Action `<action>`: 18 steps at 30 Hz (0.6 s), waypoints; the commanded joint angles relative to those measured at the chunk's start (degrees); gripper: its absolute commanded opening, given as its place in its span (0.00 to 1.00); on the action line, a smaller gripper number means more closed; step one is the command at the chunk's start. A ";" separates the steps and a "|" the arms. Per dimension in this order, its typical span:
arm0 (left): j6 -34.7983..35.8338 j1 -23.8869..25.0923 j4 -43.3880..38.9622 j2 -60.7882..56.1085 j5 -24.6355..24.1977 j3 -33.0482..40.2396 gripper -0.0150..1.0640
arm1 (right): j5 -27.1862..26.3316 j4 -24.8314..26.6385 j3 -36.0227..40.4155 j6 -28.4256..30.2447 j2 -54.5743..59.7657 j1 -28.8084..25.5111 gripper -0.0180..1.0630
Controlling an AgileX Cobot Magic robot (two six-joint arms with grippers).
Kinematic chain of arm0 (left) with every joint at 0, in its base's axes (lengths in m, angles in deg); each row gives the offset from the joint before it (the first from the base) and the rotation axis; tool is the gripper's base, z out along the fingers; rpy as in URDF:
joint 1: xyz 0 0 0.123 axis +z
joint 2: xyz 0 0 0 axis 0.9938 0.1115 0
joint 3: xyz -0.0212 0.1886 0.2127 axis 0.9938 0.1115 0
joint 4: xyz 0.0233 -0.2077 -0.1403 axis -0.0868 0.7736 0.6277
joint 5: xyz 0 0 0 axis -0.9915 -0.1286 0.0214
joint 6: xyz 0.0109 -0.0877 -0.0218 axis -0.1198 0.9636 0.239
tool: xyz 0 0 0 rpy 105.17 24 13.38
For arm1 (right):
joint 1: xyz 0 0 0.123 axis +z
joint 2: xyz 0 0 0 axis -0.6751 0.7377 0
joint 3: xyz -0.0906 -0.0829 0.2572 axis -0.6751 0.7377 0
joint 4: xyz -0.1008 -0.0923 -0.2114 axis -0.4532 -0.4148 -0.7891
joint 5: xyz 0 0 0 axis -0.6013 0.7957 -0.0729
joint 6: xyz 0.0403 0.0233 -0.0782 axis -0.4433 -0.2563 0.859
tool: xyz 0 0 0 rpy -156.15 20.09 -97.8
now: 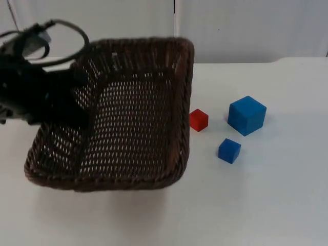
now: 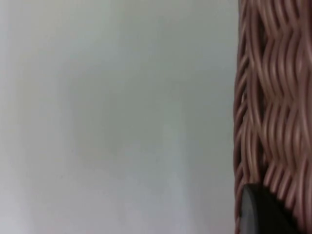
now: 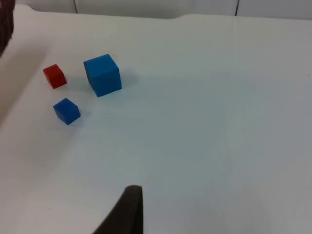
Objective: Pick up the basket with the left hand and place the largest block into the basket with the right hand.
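From where I stand, the left gripper [image 1: 77,87] sits at the left wall of the dark wicker basket [image 1: 154,177], closed on that wall; its fingers are mostly lost against the dark weave and the arm's bulk. The basket hangs tilted, its far rim raised toward the grey partition. Up close, one black fingertip [image 2: 263,212] presses against the woven wall. To the right of the basket lie three blocks on the white table [image 1: 266,205]: one small red block [image 1: 199,120] just beside the basket, one small blue block [image 1: 229,150], and one large blue block [image 1: 247,115], the biggest, untouched. I cannot tell the right gripper's state; one dark fingertip [image 3: 126,212] hangs over bare table, well apart from the blocks.
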 commanded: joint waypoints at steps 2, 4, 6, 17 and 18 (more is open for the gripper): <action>1.16 0.05 2.60 -4.35 0.24 1.99 0.01 | -0.26 0.00 0.18 -0.07 -0.20 -0.30 0.99; 1.16 0.05 2.70 -5.66 0.37 2.75 0.01 | -0.26 0.00 0.18 -0.07 -0.20 -0.30 0.99; 1.25 0.05 2.70 -7.97 -0.16 3.95 0.01 | -0.26 0.00 0.18 -0.07 -0.20 -0.30 0.99; 3.48 0.05 -0.80 -12.36 -6.48 7.26 0.01 | -0.26 0.00 0.18 -0.07 -0.20 -0.30 0.99; 4.36 0.05 -1.62 -12.53 -6.70 7.26 0.01 | -0.26 0.00 0.18 -0.07 -0.20 -0.30 0.99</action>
